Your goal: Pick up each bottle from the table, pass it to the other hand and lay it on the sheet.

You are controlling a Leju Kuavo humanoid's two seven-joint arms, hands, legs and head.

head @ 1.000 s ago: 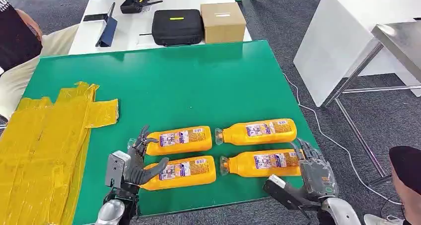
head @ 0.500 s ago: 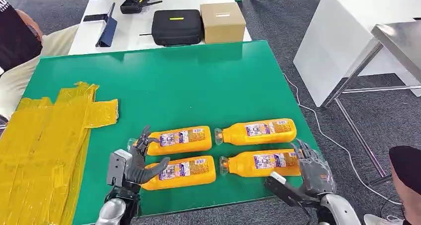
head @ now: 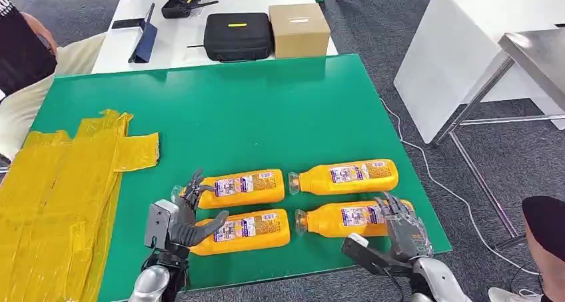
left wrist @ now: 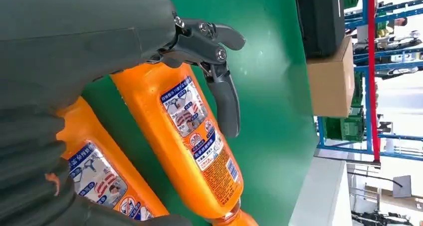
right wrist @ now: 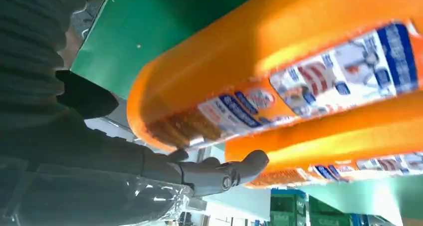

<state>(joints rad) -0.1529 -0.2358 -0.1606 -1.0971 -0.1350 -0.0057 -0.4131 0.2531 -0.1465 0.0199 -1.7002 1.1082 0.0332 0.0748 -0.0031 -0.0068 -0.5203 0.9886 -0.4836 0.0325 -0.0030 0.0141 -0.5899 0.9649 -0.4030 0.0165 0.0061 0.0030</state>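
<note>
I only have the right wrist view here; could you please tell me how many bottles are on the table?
Observer: Four, lying in two rows on the green table.
Operator: Thank you. Which one is my right hand at?
Observer: The right hand is at the base of the near-right bottle.
Operator: And where is the sheet?
Observer: The yellow sheet lies along the table's left side, with no bottle on it.
</note>
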